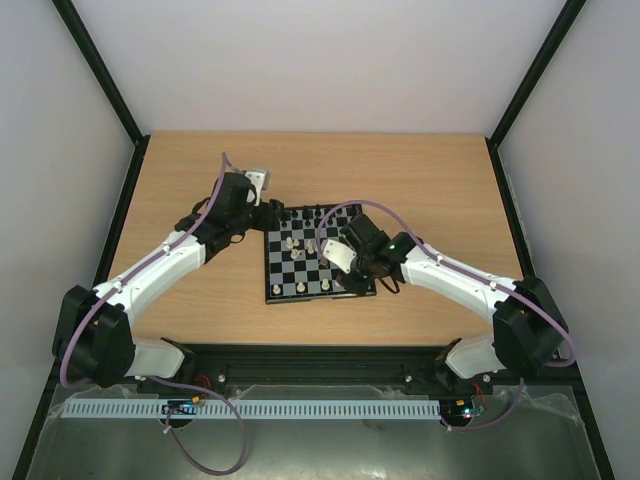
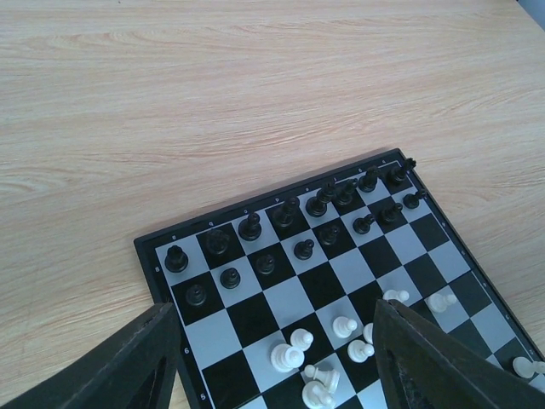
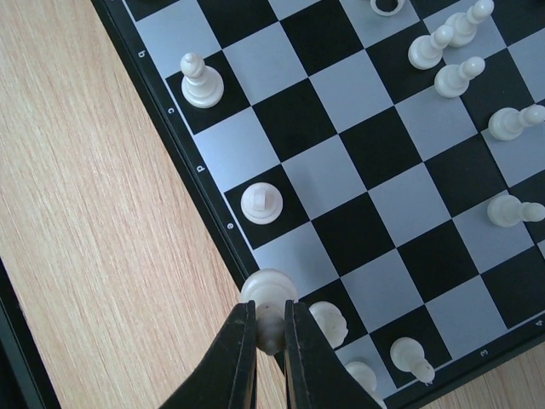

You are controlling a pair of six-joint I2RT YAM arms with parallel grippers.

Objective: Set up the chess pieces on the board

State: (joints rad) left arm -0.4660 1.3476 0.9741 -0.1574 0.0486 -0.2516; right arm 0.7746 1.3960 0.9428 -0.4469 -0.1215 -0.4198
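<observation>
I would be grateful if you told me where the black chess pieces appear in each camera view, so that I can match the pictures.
Top external: the black pieces line the far edge of the board, at picture centre.
Left wrist: black pieces in two rows along the board's far side, centre right.
Right wrist: not in view; only white pieces show.
Shared landmark: the board's thin black border.

surface: wooden table [image 1: 430, 190] | lying on it: board [image 1: 283, 272], near centre
</observation>
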